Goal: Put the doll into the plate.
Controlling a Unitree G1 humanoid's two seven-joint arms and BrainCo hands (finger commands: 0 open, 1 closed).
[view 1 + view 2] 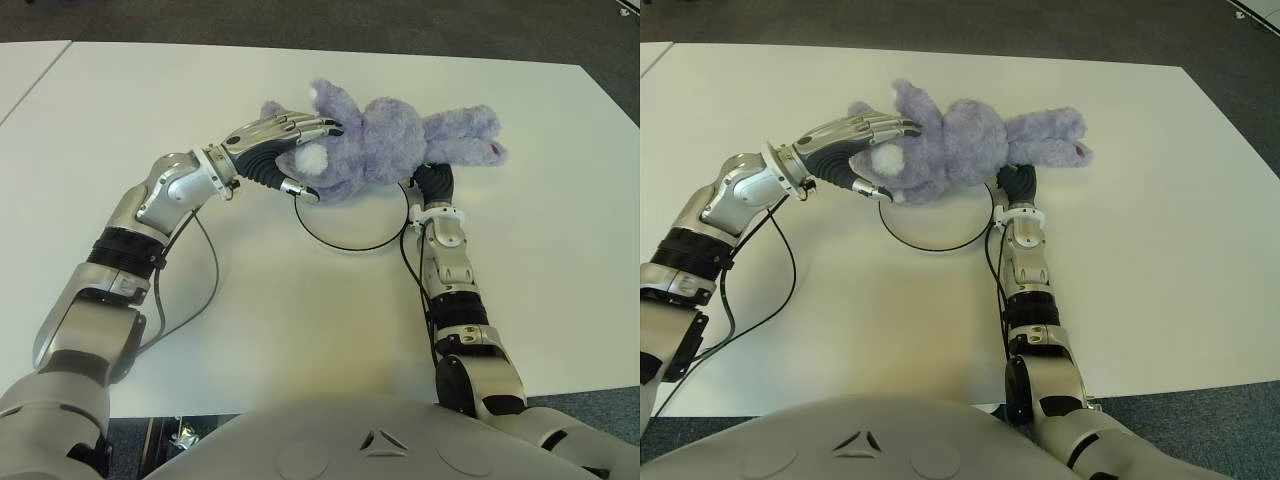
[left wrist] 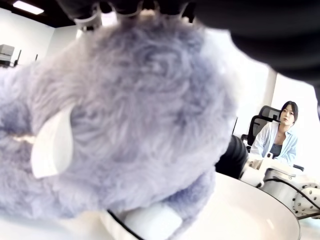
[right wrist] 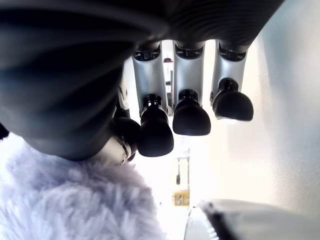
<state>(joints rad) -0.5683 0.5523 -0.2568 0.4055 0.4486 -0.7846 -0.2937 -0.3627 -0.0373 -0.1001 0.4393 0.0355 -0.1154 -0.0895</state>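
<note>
We see the purple plush doll (image 1: 390, 140) lying lengthwise over the far rim of the white plate (image 1: 340, 232), its tail end to the left and its ears reaching right past the plate's edge. Our left hand (image 1: 285, 150) comes in from the left and is open around the doll's tail end, with its fingers (image 1: 300, 125) curled over the top and the thumb tucked underneath near the white tail. In the left wrist view the doll's fur fills most of the picture, pressed against the palm, with the plate's pale rim below it. Our right hand (image 1: 433, 182) shows at the right edge of the plate, just beneath the doll's body, and most of it is hidden by the fur in the eye views. Its own wrist view shows the fingertips (image 3: 191, 119) curled downward beside the fur, but we cannot tell whether they grip the doll. The plate sits on the white tabletop (image 1: 250, 330). A seated person (image 2: 277, 137) shows in the background of the left wrist view.
</note>
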